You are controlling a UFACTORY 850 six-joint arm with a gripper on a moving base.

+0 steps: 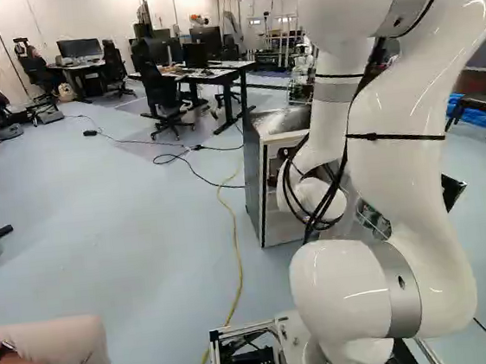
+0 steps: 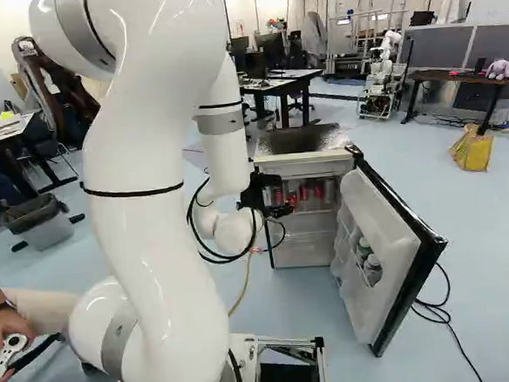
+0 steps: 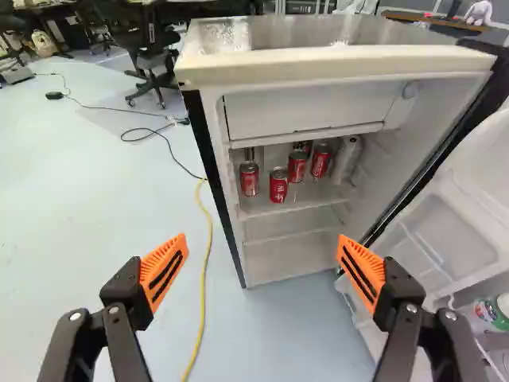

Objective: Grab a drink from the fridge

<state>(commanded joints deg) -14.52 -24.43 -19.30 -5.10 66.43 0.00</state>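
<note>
At the right of the left base view, your arm (image 1: 398, 122) rises tall from its base, with the fridge (image 1: 262, 184) beyond it, partly hidden by the white links. A yellow cable (image 1: 234, 235) runs along the floor toward your base, and desks (image 1: 206, 77) and an office chair (image 1: 163, 95) stand farther off.

In the right base view, you see the fridge with its door (image 2: 398, 242) swung wide open, bottles (image 2: 371, 266) sitting in the door's rack. Your claw (image 2: 282, 208) is in front of the fridge's opening, on the side away from that door. Behind stands another robot (image 2: 381, 77), near a table (image 2: 456, 78) with a yellow bag (image 2: 472, 149) beside it.

In the wrist view, your claw is spread wide, its orange pads (image 3: 165, 272) well apart, and the open fridge lies ahead. The drinks you're after are on the shelf (image 3: 274, 205) under the freezer compartment (image 3: 306, 115): several red cans (image 3: 278, 185) upright, the foremost near the shelf's front edge. A pale, taller container (image 3: 347, 159) leans beside them, on the side toward the open door; you can't tell what it holds.
</note>
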